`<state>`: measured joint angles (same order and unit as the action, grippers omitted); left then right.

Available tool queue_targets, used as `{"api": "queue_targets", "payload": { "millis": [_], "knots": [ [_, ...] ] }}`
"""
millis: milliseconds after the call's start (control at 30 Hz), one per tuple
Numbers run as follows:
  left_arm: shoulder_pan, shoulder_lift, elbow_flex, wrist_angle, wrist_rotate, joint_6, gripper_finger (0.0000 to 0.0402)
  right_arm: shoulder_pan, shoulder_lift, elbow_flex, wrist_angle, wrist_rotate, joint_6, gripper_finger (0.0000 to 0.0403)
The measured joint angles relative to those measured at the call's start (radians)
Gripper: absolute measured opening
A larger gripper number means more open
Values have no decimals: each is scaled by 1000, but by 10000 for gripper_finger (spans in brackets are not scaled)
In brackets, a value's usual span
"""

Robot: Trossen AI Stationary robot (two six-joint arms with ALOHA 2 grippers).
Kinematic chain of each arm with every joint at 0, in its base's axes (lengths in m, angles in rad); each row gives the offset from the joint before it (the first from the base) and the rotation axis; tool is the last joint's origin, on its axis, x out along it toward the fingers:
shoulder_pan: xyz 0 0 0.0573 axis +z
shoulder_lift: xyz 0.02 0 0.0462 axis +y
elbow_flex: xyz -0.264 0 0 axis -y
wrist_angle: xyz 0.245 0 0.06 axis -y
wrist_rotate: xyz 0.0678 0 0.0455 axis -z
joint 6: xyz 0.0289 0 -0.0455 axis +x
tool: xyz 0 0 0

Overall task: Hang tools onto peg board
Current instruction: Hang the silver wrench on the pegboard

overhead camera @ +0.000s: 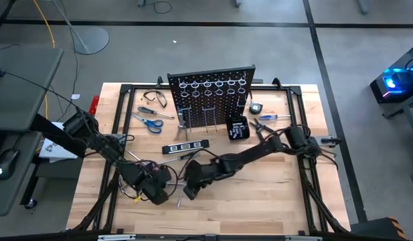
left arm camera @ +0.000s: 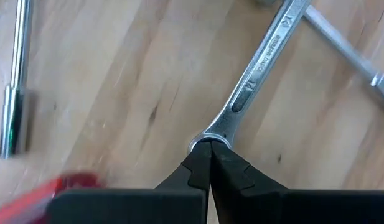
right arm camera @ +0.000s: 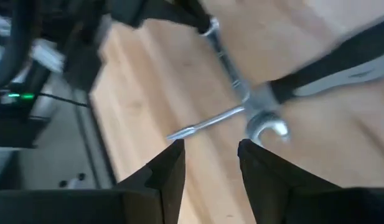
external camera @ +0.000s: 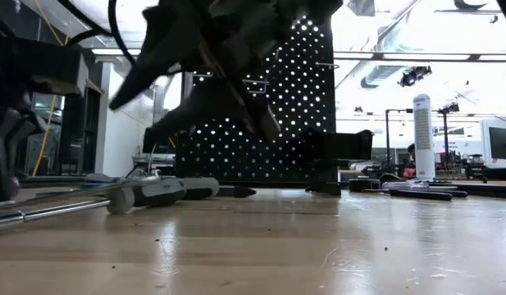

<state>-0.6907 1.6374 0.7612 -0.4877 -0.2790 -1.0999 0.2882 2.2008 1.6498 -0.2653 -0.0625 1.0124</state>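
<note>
Two claws near wrench (left arm camera: 260, 68) on desk (overhead camera: 260, 201): left claw (left arm camera: 210, 152) clamped on its ring end, right claw (right arm camera: 210, 152) parted, empty, just beside.

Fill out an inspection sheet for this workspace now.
Surface: wooden table, bare at the front.
Job's things: peg board upright at the back, rings and hooks mostly free; wrench lying at the front with a screwdriver across it; scissors left of the board.
Clutter: glasses and black box near the board.
End effectors: left end effector shut on the wrench's ring end; right end effector open, just short of the wrench's open end.
Cables: yellow cable on the floor, off the table.
Surroundings: blue-lit machine to the right; a person far in the background.
</note>
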Motion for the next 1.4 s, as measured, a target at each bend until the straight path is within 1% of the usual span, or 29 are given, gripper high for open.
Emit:
{"api": "queue_targets", "payload": {
  "millis": [133, 233, 300, 467, 633, 833, 967, 1033, 1100, 1133, 1233, 1267, 1300, 1333, 1400],
  "knots": [
    [0, 0, 0, 30, -15, -26, 0, -22, 32, 34, -100, -27, -5, 166],
    [0, 0, 0, 28, -20, -40, 0, -28, 27, 25, -165, 16, -13, 188],
    [0, 0, 0, 28, -24, -41, 0, -32, 17, 21, -186, 26, -35, 203],
    [7, 0, 2, 32, -37, -32, 0, -40, 0, 22, -175, -44, -73, 228],
    [33, 0, 1, 69, -55, -22, 0, -46, 27, 22, -156, -43, -79, 234],
    [59, 1, 1, 73, -73, -20, 0, -67, 51, 22, -162, -39, -93, 234],
    [75, 1, 1, 84, -72, 11, 0, -78, 52, 22, -138, -45, -121, 232],
    [84, 0, 1, 90, -72, 21, 0, -79, 52, 22, -126, -46, -131, 218],
    [93, 0, 1, 91, -73, 24, 0, -79, 52, 22, -126, -44, -131, 180],
    [97, 0, 1, 91, -75, 24, 0, -79, 52, 22, -128, -44, -131, 151],
    [108, 1, 1, 91, -94, 24, 0, -69, 52, 21, -145, -45, -148, 42],
    [113, 1, 1, 91, -100, 24, 0, -65, 52, 21, -146, -47, -163, 22],
    [118, 1, 1, 91, -106, 24, 0, -63, 52, 22, -150, -51, -174, 18],
    [124, 2, 1, 92, -111, 24, 0, -61, 51, 22, -155, -52, -176, 25],
    [135, 2, 1, 95, -113, 24, 0, -57, 51, 22, -172, -50, -179, 56]
  ]
}}
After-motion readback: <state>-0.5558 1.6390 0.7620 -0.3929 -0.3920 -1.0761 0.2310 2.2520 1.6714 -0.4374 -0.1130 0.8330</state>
